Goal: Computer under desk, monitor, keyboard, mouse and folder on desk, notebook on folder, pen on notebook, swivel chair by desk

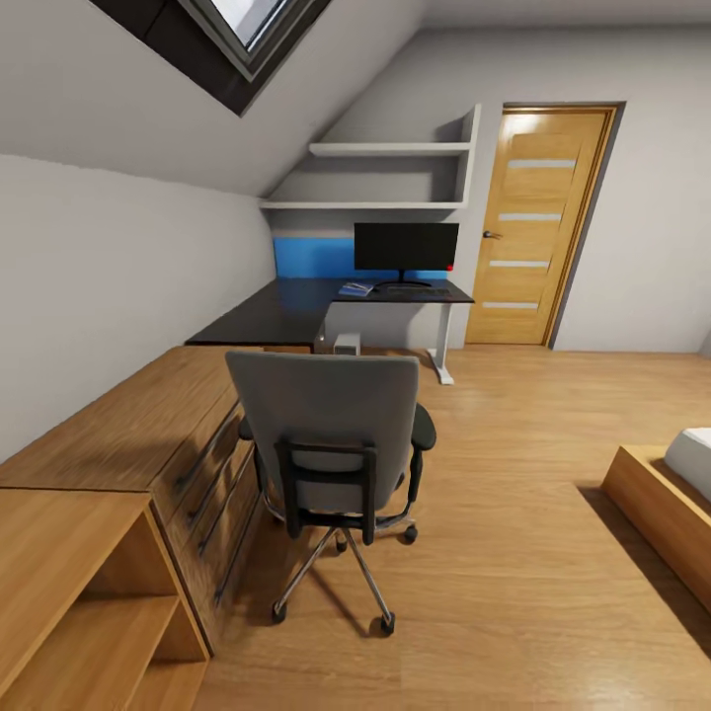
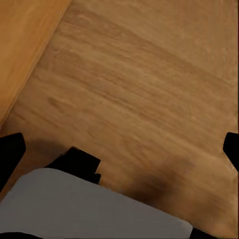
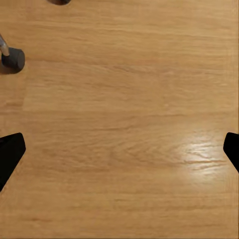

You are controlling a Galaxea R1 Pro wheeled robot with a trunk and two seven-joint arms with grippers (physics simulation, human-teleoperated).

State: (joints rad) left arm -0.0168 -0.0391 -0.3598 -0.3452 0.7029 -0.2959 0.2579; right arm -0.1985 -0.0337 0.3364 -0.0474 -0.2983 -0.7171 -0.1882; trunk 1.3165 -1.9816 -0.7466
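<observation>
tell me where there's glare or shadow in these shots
Right wrist view: a bright glare patch on the floor. Head view: the swivel chair casts a soft shadow onto the planks. Left wrist view: a blurry dark shadow beside the robot's grey base.

This is an attic bedroom in a home, used partly as a study. A sloped ceiling with a skylight, a plank floor, a wooden door and the corner of a bed show it; a black-topped desk with a monitor, wall shelves and a swivel chair make the work corner.
</observation>
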